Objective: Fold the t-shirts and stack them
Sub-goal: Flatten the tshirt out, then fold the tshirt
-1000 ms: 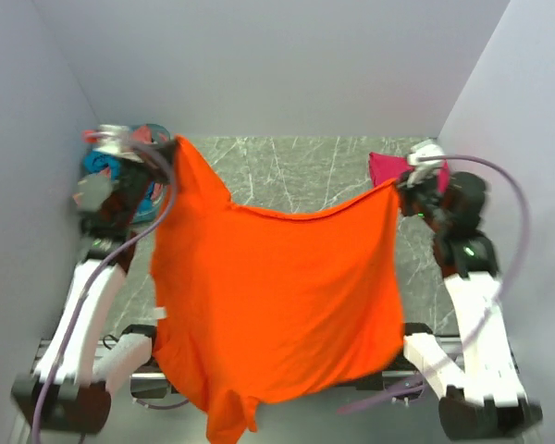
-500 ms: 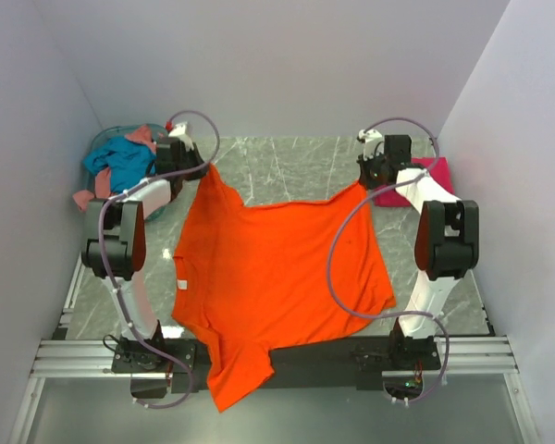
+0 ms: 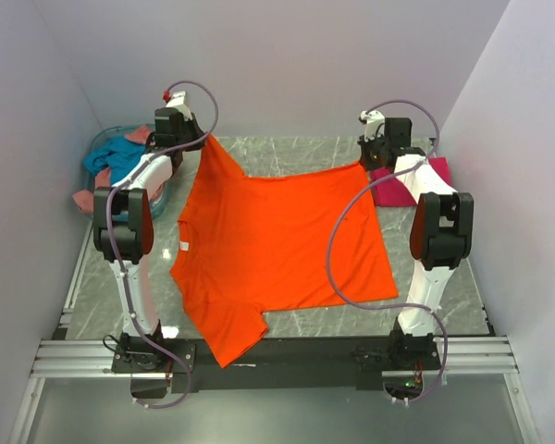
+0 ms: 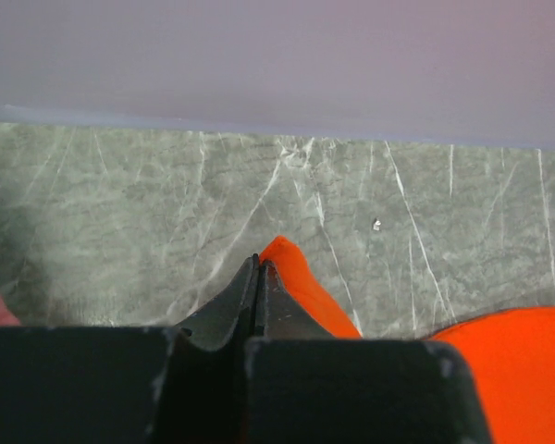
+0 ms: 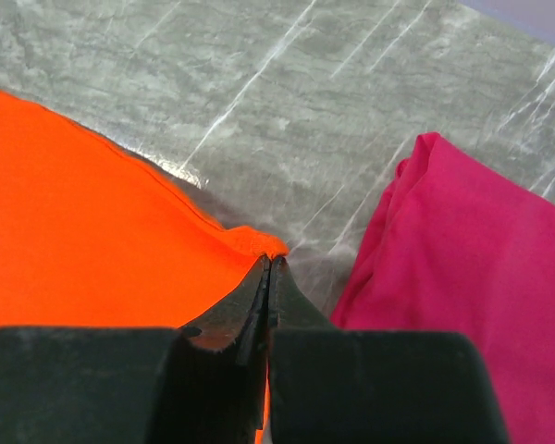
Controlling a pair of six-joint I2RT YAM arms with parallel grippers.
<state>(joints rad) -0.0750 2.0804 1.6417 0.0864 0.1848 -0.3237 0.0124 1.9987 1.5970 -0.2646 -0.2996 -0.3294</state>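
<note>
Orange t-shirt point(image 3: 277, 250): spread across the middle of the bench point(image 3: 296, 153), with the white neck label point(image 3: 183, 245) towards the left side.

Left end effector point(image 4: 257, 266): pressed together, pinching the far-left corner of the cloth. A small orange tip pokes out past the jaws.

Right end effector point(image 5: 268, 266): likewise clamped shut on the far-right corner.

Judgement: the two corners are held apart so the edge between them is drawn out and the shirt lies open and fairly smooth, ready for a first fold. That edge sags slightly between the grips.

Magenta-pink t-shirt point(image 5: 444, 268): looks already folded. It lies just beside the right end effector at the far right, which is probably where the stack will go.

Teal-blue t-shirt point(image 3: 120, 159) and salmon-pink t-shirt point(image 3: 88, 196): bunched in and over the pale blue basket point(image 3: 104, 139) at far left, not yet handled.

Not resolved:
- The fingers hide how much cloth sits inside each pinch.
- The near sleeve point(image 3: 229, 342) overlaps the dark front rail, and I cannot tell whether it hangs off the bench.
- The basket is largely covered by the clothes and the left arm.
</note>
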